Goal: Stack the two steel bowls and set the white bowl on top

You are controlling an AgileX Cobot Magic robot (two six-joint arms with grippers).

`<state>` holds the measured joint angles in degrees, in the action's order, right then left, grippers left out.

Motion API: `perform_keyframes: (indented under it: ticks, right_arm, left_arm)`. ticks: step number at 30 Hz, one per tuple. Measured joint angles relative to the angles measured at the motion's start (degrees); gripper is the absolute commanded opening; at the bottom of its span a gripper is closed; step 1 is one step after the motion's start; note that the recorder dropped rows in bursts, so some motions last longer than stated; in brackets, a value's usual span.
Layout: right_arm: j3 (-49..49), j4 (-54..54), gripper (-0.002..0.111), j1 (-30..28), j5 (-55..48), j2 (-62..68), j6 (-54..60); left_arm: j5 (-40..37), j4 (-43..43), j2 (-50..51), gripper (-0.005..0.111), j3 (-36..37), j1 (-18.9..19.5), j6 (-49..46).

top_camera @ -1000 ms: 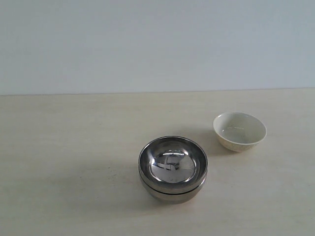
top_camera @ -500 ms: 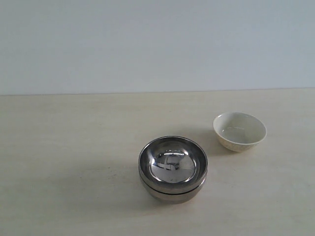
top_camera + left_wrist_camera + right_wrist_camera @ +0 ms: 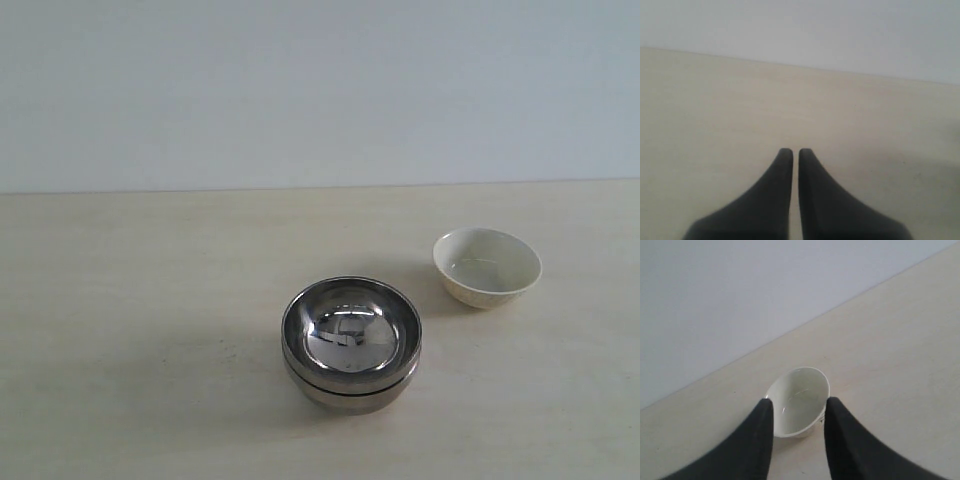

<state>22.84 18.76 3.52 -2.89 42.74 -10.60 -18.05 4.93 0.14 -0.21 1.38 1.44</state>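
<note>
My right gripper (image 3: 800, 401) stands partly open, gripping nothing; the white bowl (image 3: 487, 265) sits on the table (image 3: 150, 300), apart from the stacked steel bowls (image 3: 350, 340). My left gripper (image 3: 791, 150) is closed, empty.

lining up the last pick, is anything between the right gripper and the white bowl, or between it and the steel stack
Nothing visible. Only bare table lies between the open right gripper and the white bowl, and between that bowl and the two steel bowls.
</note>
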Motion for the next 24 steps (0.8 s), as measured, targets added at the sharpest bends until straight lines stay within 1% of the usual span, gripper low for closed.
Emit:
perform_keyframes:
  ticks: [7, 16, 24]
  right_arm:
    - [3.6, 0.0, 0.031, 0.0, -1.7, 2.6, 1.8]
    - [3.8, -0.3, 0.031, 0.0, -1.9, 8.4, 4.1]
    - [3.8, -0.3, 0.031, 0.0, -1.9, 9.3, 4.5]
  left_arm:
    - [0.0, 0.0, 0.0, 0.004, 0.0, 0.0, 0.0]
    - [0.0, 0.0, 0.0, 0.004, 0.0, 0.0, 0.0]
    - [0.0, 0.0, 0.0, 0.004, 0.0, 0.0, 0.0]
